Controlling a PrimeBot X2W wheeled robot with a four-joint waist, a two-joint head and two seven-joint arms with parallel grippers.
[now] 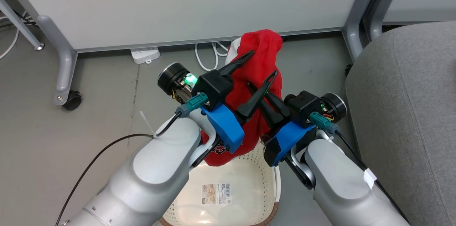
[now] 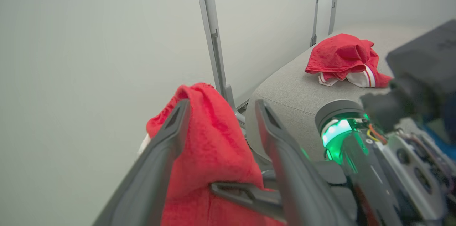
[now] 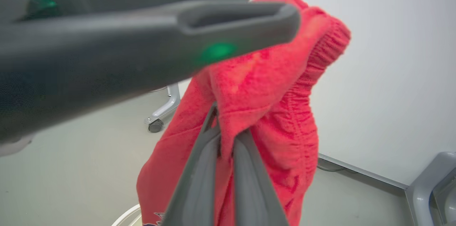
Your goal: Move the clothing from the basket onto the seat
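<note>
Clothing (image 1: 262,44), a soft red garment, hangs lifted over the cream basket (image 1: 256,169), with its dark-printed hem just above the far rim. Far to the left of the jaws, a power strip (image 1: 145,55) lies on the floor at the foot of a white partition (image 1: 178,5). The left gripper (image 1: 263,63) stands with its jaws spread wide and grips nothing. The bunched top of the fabric rises between its two fingers (image 2: 171,137) and rests against one of them. Just right of those open jaws and below their tips, the right gripper (image 1: 253,88) is clenched on a fold of the same garment. Its fingers (image 3: 210,154) pinch the cloth partway down, and the rest drapes beneath the grip toward the basket. Under both jaws, the basket shows a pale floor with a paper label (image 1: 215,193). Farther right, beyond the right gripper, is the grey seat (image 1: 402,94). On its cushion a second red garment (image 2: 342,58) with white striped trim lies crumpled, well apart from the jaws.
</note>
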